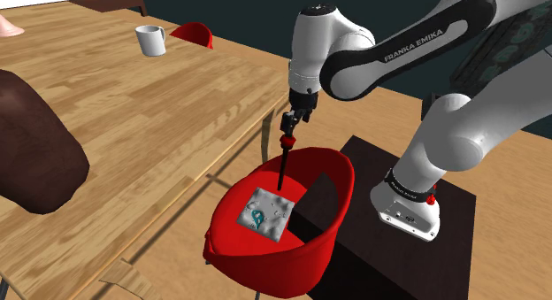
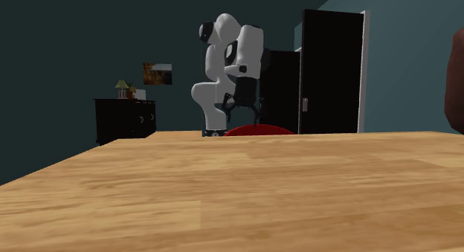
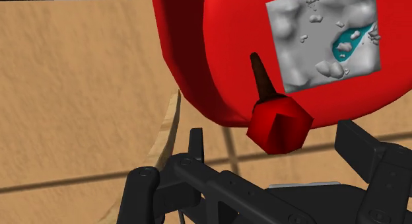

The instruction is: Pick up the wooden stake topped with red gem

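**Gripper (image 1: 288,128) poised over the stake (image 1: 282,168).** The stake stands nearly upright on the seat of the red chair (image 1: 334,179), which sits by the edge of the table (image 1: 159,121) next to the stand (image 1: 460,208). Its dark brown, tapering shaft points down toward the chair's seat, just beside a grey bumpy slab (image 1: 264,214) with a teal patch. Its red gem (image 3: 278,125) is uppermost, about level with the chair's far rim. We cannot tell whether the shaft leans on the chair's wall.

In the wrist view the two black fingers (image 3: 195,145) stand apart, one on each side of the gem, with a gap on both sides. Nothing is clasped.

We judge the stake to be light and rigid, so it puts little load on the grip. The difficulty is its shape.
- **Gem:** it is faceted and looks smooth, so pads closing on slanted faces may squeeze it out of the grip.
- **Shaft:** it thins quickly toward the tip and offers little to bear on lower down.
- **Where to hold:** we favour two opposite flat faces of the gem, or the thick neck of the shaft just under it.
- **Risk:** the stake looks lightly balanced, so a touch from one side could topple it into the chair. Both fingers should meet it together.
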Robot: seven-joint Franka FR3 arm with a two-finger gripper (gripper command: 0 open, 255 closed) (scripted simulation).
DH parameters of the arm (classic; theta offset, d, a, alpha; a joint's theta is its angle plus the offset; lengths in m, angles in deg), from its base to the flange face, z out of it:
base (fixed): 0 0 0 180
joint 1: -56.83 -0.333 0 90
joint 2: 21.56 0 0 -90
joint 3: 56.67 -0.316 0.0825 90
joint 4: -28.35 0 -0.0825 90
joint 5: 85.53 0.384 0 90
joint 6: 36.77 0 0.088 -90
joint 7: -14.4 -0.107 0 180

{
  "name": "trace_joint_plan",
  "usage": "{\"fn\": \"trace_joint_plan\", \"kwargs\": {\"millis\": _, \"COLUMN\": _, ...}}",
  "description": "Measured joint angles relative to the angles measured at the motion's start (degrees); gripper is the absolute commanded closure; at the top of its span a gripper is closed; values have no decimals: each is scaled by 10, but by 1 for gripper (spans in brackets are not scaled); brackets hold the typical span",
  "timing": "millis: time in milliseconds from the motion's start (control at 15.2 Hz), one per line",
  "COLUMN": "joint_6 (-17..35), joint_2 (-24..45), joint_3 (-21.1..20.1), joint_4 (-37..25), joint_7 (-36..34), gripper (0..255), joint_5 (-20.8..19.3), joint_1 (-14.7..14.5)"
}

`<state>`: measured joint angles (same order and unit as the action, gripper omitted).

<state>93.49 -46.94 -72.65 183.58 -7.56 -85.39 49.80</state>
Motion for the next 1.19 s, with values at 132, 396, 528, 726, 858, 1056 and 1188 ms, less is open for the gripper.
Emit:
{"fn": "trace_joint_plan", "kwargs": {"millis": 132, "joint_6": 24, "joint_2": 20, "joint_3": -12, "joint_4": 1, "joint_7": -16, "gripper": 0, "joint_5": -2, "joint_1": -1}}
{"fn": "trace_joint_plan", "kwargs": {"millis": 396, "joint_6": 65, "joint_2": 53, "joint_3": -22, "joint_4": 9, "joint_7": -30, "gripper": 0, "joint_5": -11, "joint_1": 3}}
{"fn": "trace_joint_plan", "kwargs": {"millis": 528, "joint_6": 89, "joint_2": 71, "joint_3": -27, "joint_4": 16, "joint_7": -38, "gripper": 0, "joint_5": -17, "joint_1": 7}}
{"fn": "trace_joint_plan", "kwargs": {"millis": 726, "joint_6": 99, "joint_2": 79, "joint_3": -29, "joint_4": 17, "joint_7": -41, "gripper": 255, "joint_5": -21, "joint_1": 9}}
{"fn": "trace_joint_plan", "kwargs": {"millis": 858, "joint_6": 100, "joint_2": 80, "joint_3": -29, "joint_4": 18, "joint_7": -41, "gripper": 255, "joint_5": -21, "joint_1": 9}}
{"fn": "trace_joint_plan", "kwargs": {"millis": 1056, "joint_6": 101, "joint_2": 80, "joint_3": -29, "joint_4": 18, "joint_7": -41, "gripper": 255, "joint_5": -21, "joint_1": 9}}
{"fn": "trace_joint_plan", "kwargs": {"millis": 1188, "joint_6": 101, "joint_2": 80, "joint_3": -29, "joint_4": 18, "joint_7": -41, "gripper": 255, "joint_5": -21, "joint_1": 9}}
